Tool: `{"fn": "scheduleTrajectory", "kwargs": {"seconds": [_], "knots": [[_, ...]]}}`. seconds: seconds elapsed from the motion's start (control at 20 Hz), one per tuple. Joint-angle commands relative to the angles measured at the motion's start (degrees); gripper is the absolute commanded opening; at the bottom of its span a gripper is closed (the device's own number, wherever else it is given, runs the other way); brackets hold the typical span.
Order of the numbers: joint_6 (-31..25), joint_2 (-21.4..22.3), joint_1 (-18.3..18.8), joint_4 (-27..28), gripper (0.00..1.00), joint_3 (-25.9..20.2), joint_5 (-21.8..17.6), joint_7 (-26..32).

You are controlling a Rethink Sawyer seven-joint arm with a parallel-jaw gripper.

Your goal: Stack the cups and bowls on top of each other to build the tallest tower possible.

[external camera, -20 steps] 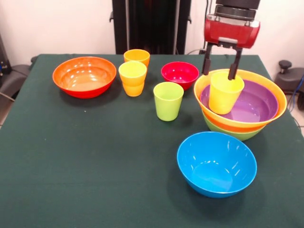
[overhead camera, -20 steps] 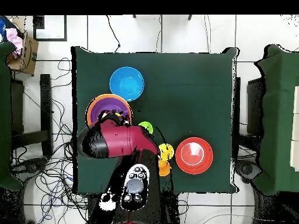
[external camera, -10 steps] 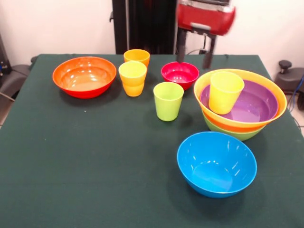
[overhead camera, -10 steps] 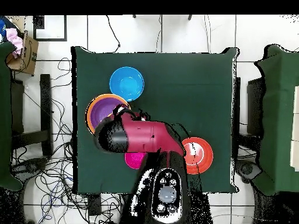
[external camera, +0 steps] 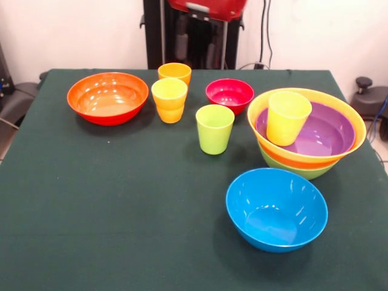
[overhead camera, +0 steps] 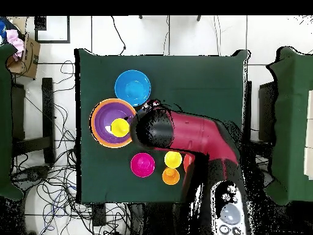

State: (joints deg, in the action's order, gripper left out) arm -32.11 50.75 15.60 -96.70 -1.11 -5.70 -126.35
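Observation:
The tower stands at the right of the front view: a yellow cup [external camera: 287, 116] upright in the purple bowl [external camera: 324, 138], which nests in an orange bowl [external camera: 359, 128] over a lime green bowl [external camera: 303, 173]. In the overhead view the same yellow cup [overhead camera: 120, 127] sits inside the purple bowl [overhead camera: 110, 115]. My gripper [external camera: 199, 48] hangs high at the top edge, in front of the small magenta-red bowl [external camera: 229, 95], open and empty. A lime green cup [external camera: 214, 128], a blue bowl [external camera: 276, 209] and a red-orange bowl [external camera: 108, 97] stand apart on the table.
A yellow cup [external camera: 170, 94] is stacked on an orange one, and a second orange cup [external camera: 174, 71] stands behind it. From overhead my arm [overhead camera: 189, 134] covers the table's middle right. The green cloth [external camera: 109, 212] runs to the near edge.
My gripper has let go of the yellow cup, risen and swung left in the front view. The cup stays in the purple bowl.

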Motion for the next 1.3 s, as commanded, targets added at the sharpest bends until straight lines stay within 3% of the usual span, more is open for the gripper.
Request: {"fn": "scheduleTrajectory", "kwargs": {"seconds": [0.05,0.55,0.9,1.3], "knots": [[-3.7,-3.0,4.2,1.4,1.0,-12.3,-7.3,19.4],[3.9,-4.1,6.0,-6.2,1.0,-13.4,-15.0,12.0],[9.6,-4.7,6.0,-12.1,1.0,-12.8,-17.8,5.6],[8.6,-3.9,5.7,-14.5,1.0,-12.9,-18.4,4.8]]}}
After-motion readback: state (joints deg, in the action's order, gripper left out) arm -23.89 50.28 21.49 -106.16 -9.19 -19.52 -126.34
